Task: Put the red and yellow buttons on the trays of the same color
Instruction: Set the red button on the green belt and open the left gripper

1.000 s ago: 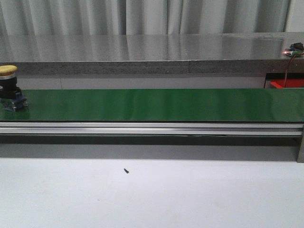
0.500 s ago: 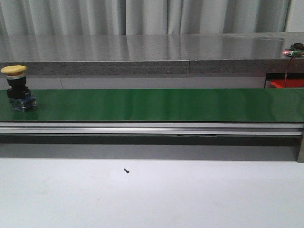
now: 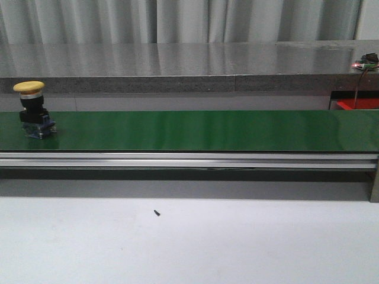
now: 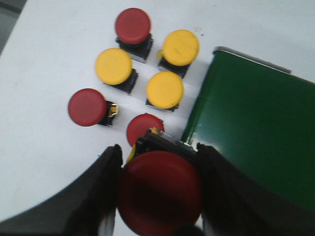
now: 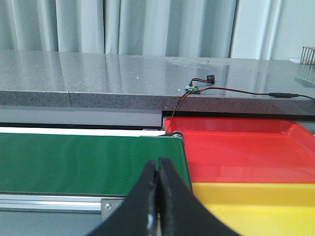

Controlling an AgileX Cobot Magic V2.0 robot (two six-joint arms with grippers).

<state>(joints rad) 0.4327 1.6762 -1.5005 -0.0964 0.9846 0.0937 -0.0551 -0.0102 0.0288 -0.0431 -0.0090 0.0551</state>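
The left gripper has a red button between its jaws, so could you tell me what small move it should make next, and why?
Probably carry it sideways over the green belt and set it down. The left gripper is shut on the red button, held above the loose buttons on the white table, with the belt's end right beside it.

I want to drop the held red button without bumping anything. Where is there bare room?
The green belt is bare right of the yellow button on it. Both the red tray and yellow tray look bare. Crowded: the button cluster beyond the left gripper, which holds the red button.
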